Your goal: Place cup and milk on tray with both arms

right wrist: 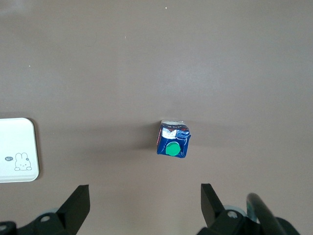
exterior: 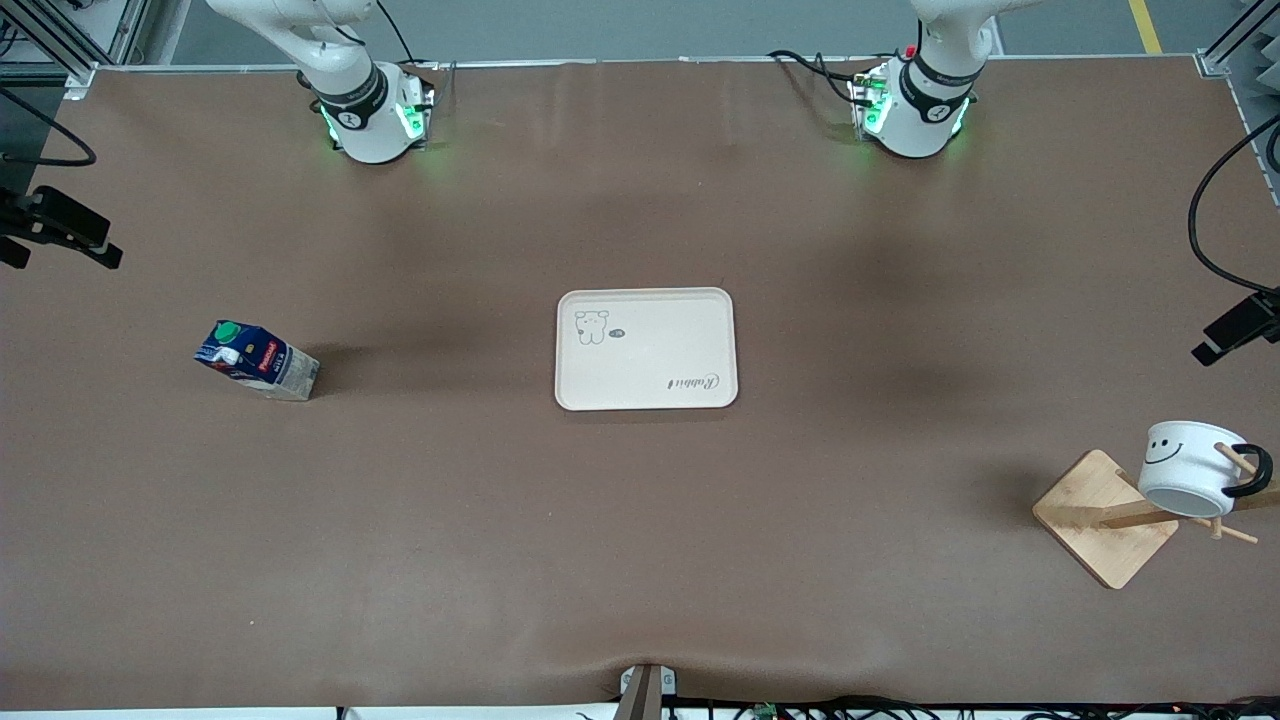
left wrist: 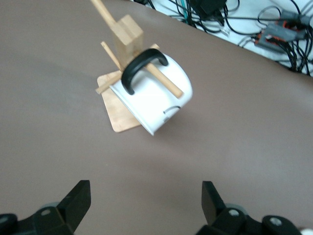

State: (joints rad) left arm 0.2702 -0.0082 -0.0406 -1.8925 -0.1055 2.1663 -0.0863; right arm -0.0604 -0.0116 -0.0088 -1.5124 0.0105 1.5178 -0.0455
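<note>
One tray (exterior: 646, 349) is lying on the desk (exterior: 640, 520), and it is carrying nothing. One milk carton (exterior: 258, 360) is standing on the desk, with one green cap (exterior: 229, 331) showing on it. One cup (exterior: 1190, 468) is hanging on one wooden rack (exterior: 1108, 516). Two arms are showing, the left arm (exterior: 925, 80) and the right arm (exterior: 345, 80), each bearing one tool: the left tool (left wrist: 145, 208) and the right tool (right wrist: 145, 208), each spreading two fingers apart.

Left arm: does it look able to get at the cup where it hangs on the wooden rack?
Probably yes. The left gripper is open above the cup, with bare table between. The peg through the handle means it must slide off, not lift straight up.
</note>
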